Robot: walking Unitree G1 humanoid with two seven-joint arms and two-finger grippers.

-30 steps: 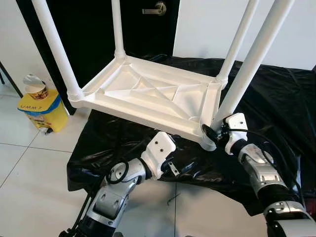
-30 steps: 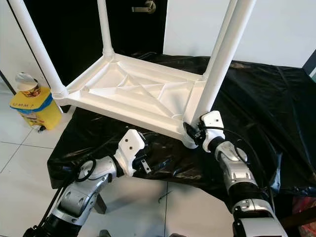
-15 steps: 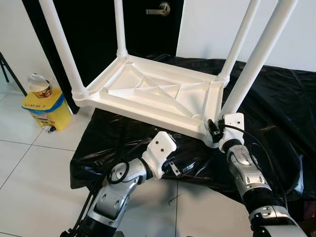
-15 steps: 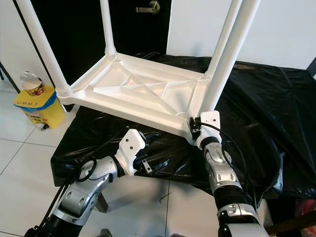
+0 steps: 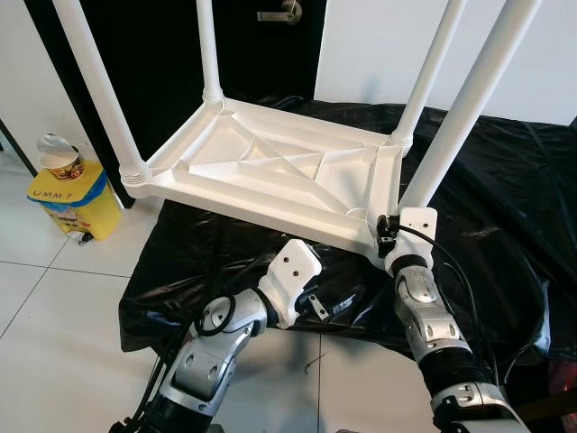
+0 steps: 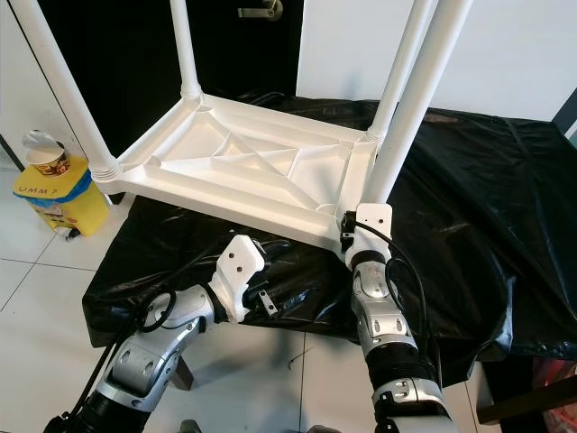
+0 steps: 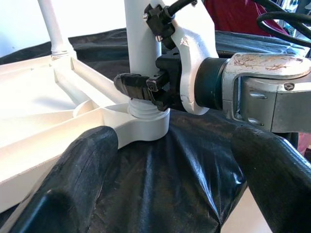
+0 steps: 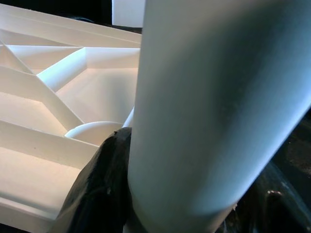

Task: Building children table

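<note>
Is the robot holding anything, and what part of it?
Yes. The right gripper is clamped on a white table leg, right at its bottom end where it joins the upside-down tabletop. The left gripper holds nothing.

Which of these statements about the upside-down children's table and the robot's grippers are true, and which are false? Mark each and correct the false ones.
1. The white table lies upside down with its legs pointing up. True.
2. The right gripper is closed around the base of the near right leg. True.
3. The left gripper grips a table leg. False: it is open, low in front of the table's near edge, holding nothing.
4. The table rests on a bare wooden floor. False: it rests on a black plastic sheet.
5. A yellow container stands on the tiled floor on the robot's left. True.
</note>
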